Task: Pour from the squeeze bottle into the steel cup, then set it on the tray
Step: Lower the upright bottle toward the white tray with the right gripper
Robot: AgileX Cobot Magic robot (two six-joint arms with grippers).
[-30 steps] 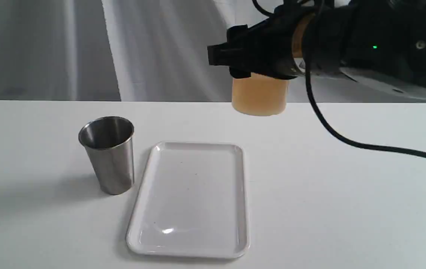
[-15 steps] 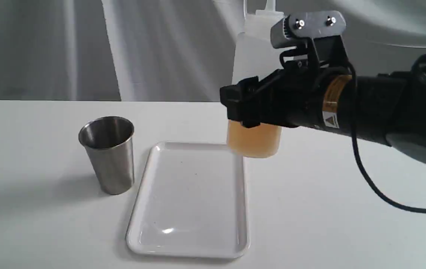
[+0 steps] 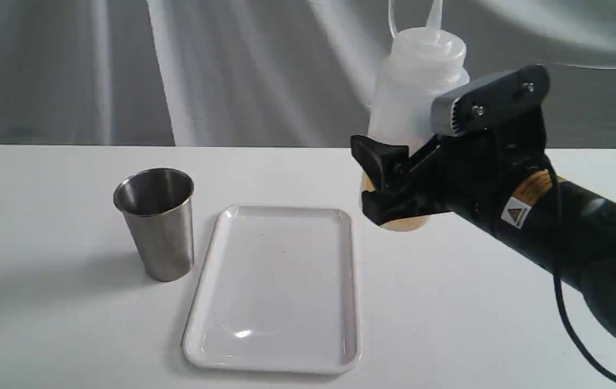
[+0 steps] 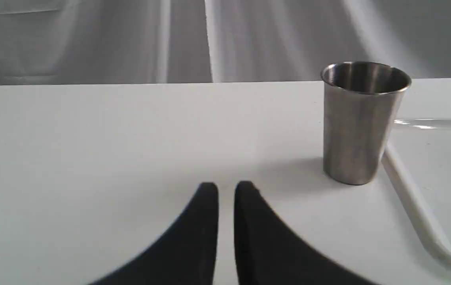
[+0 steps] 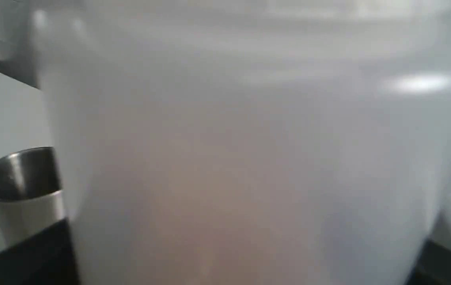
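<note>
Steel cup, exterior view: upright on the white desk, just beside the left long edge of the tray. Squeeze bottle is held near-upright past the tray's far right corner, off the tray, with amber liquid in its lower part. The right tool is clamped across that lower part from the right. The bottle's base is clear of the desk

Left wrist view: left tool well above the desk, its two dark fingers drawn together to a narrow slit with nothing between them. The steel cup stands ahead, well apart from the tool, with the tray rim just beside it

Right wrist view: the blurred, translucent squeeze bottle fills the picture; the steel cup shows beyond it, next to one of the dark fingers
</note>
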